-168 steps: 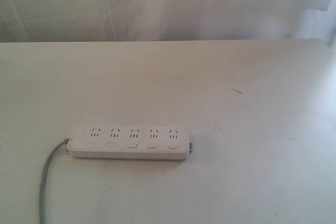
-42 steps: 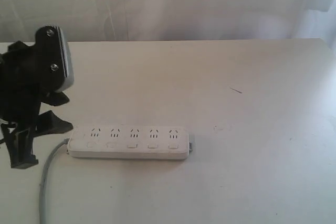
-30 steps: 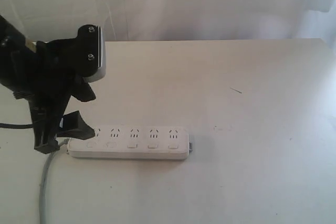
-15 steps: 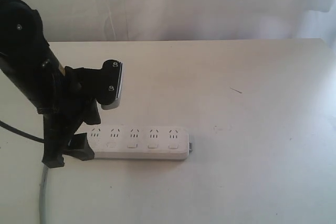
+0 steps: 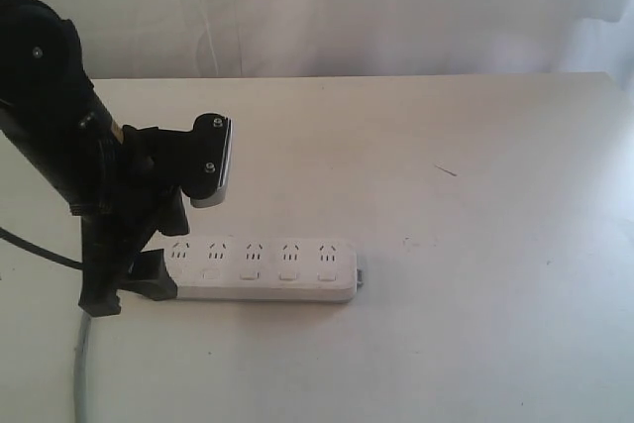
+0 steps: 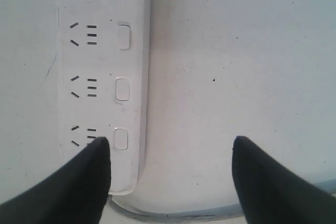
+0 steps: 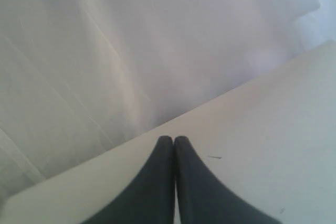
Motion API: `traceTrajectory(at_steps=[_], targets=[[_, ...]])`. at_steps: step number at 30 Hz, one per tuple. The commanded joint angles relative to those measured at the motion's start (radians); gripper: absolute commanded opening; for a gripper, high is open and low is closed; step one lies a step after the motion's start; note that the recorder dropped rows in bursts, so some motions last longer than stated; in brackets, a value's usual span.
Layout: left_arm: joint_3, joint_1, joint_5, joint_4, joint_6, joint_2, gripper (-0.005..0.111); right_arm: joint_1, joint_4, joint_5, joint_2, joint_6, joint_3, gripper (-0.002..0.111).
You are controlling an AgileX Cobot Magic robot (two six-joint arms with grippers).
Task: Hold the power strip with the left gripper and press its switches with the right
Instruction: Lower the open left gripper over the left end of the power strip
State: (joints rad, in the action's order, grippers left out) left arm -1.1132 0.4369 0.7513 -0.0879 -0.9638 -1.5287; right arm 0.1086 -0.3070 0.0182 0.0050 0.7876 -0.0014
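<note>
The white power strip [image 5: 260, 269] lies flat on the table, its grey cord [image 5: 83, 369] trailing off its left end. A row of small white switches [image 5: 250, 271] runs under the sockets. My left gripper [image 5: 186, 242] hovers open over the cord end and grips nothing. In the left wrist view the left gripper [image 6: 170, 141] has one fingertip [image 6: 97, 153] over the last socket of the power strip [image 6: 105, 51], beside a switch [image 6: 121, 139], and the other over bare table. My right gripper [image 7: 174, 140] is shut and empty, off the table, and out of the exterior view.
The table [image 5: 466, 245] is pale with a small dark mark [image 5: 445, 170] to the right of the strip. A white curtain [image 5: 376, 7] hangs behind the far edge. The black left arm [image 5: 50, 116] stands at the table's left side.
The left arm came in from the left and settled over the strip's cord end, jaws wide. Over the last half second it has barely moved. The strip has not shifted.
</note>
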Motion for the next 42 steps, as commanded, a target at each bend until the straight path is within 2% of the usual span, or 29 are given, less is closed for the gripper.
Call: traceTrajectory(at_steps=[1,6,8,11,16,23,28,34,42], targets=[[-0.007,0.006,0.017,-0.016,0.005,0.004,0.068,0.002,-0.031,-0.108,-0.005,-0.189,0.001,0.0],[-0.007,0.006,0.035,-0.002,0.0,0.004,0.068,0.002,-0.011,-0.307,-0.005,-0.171,0.001,0.0],[-0.007,0.006,0.035,0.047,-0.009,0.002,0.068,0.002,0.011,-0.435,-0.005,-0.149,0.001,0.0],[-0.007,0.006,0.033,0.066,-0.012,0.002,0.068,0.002,0.023,-0.509,-0.005,-0.136,0.001,0.0],[-0.007,0.006,-0.033,0.099,-0.019,-0.037,0.075,0.002,-0.019,-0.491,-0.005,0.135,0.001,0.0],[-0.007,0.006,-0.104,0.234,0.008,-0.15,0.075,0.002,-0.188,-0.547,-0.005,0.32,0.001,0.0],[-0.028,0.006,-0.17,0.327,0.081,-0.209,0.084,0.002,-0.298,-0.594,-0.005,0.473,0.001,0.0],[-0.083,0.006,-0.173,0.335,0.099,-0.268,0.085,0.002,-0.328,-0.607,-0.005,0.496,0.001,0.0],[-0.087,0.006,-0.151,0.303,0.096,-0.3,0.085,0.002,-0.328,-0.607,-0.005,0.496,0.001,0.0]])
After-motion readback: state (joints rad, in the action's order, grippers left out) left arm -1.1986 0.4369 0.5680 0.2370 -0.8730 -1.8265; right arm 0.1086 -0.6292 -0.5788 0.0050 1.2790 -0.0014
